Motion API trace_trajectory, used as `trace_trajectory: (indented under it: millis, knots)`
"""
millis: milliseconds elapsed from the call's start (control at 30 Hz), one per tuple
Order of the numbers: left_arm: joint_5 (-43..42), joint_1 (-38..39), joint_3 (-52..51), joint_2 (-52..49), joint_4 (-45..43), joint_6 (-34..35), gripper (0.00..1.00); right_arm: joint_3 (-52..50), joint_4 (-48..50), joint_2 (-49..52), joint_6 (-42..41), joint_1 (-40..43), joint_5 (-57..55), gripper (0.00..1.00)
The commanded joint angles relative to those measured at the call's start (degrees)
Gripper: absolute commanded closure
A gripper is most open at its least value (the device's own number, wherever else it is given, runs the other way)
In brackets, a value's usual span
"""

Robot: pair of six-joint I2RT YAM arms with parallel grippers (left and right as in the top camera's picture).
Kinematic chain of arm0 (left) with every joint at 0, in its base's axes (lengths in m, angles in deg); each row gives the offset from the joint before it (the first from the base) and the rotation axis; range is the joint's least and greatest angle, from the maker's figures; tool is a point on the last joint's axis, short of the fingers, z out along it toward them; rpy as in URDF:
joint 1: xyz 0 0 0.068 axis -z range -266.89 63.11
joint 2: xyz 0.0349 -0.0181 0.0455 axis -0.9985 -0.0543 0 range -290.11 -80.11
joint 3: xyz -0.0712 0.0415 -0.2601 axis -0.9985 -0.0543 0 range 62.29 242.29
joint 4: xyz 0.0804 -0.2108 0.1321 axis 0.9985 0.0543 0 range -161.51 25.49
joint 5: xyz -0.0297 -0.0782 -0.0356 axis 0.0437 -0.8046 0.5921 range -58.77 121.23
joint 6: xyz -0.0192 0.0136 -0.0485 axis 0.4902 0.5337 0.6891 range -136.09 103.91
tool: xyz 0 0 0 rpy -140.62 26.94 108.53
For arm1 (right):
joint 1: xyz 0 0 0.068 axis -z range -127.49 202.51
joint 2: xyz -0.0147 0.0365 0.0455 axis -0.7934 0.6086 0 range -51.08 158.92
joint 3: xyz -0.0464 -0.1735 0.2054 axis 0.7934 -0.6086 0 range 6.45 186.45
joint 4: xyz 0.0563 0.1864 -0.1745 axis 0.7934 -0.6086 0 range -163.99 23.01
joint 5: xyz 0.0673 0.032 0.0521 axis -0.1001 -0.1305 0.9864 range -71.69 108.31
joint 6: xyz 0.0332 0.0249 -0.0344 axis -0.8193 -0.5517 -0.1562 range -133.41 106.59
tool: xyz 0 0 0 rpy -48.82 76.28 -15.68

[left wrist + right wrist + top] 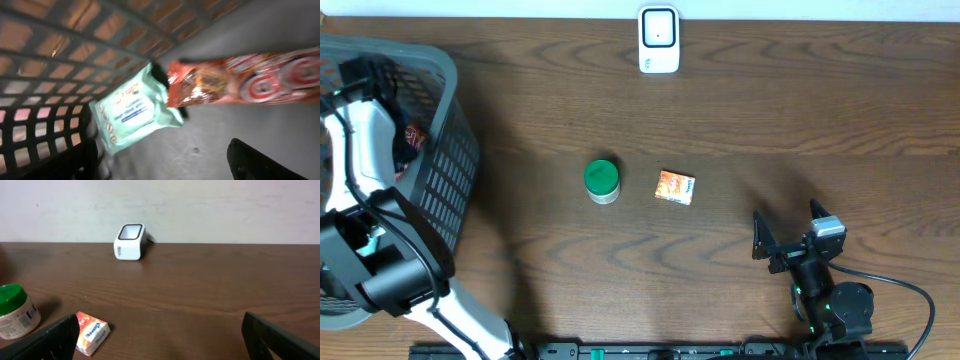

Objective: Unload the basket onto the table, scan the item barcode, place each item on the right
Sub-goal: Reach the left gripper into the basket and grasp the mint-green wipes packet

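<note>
The dark brown tabletop (770, 110) has a wavy wood grain and a matte finish. A grey plastic basket (450, 170) with gridded walls stands on it, and the left tool (161, 150) is down inside it. Its two dark fingers are spread wide with nothing between them.

Just ahead of that tool, a long orange-red snack packet (240, 82) of glossy, crinkled film lies on the smooth grey basket floor. To the left of the packet, with a corner under its end, is a flat mint-green wipes pack (132, 112) with a blue-and-white label. Both are blurred, and no barcode can be made out.

The right tool (788, 228) is held well above the bare wood, with black fingers parted and empty. Straight ahead of it at the far edge sits the barcode scanner (659, 40), a rounded white block with a dark window.

Nearer, ahead and to its left, stands a squat round jar (602, 181) with a green lid and a pale label. A small orange-and-white cardboard box (675, 187) lies flat just beside the jar, on the side nearer this tool.
</note>
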Motion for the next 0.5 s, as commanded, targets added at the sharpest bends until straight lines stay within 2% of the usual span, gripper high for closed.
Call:
trace_trajectory:
  millis: [0, 233, 467]
  knots:
    - [-1.01, -3.02, -2.89, -4.74, 1.44, -1.29, 0.16, -0.07, -0.13, -0.22, -0.68, -0.22, -0.07, 0.01]
    - [-2.67, -3.69, -3.23, -10.32, 0.79, -3.54, 0.16, -0.07, -0.13, -0.22, -0.68, -0.22, -0.07, 0.01]
    - [-2.64, -6.75, -3.26, -16.28, 1.25, -1.03, 0.15, -0.07, -0.15, -0.22, -0.68, -0.22, -0.09, 0.01]
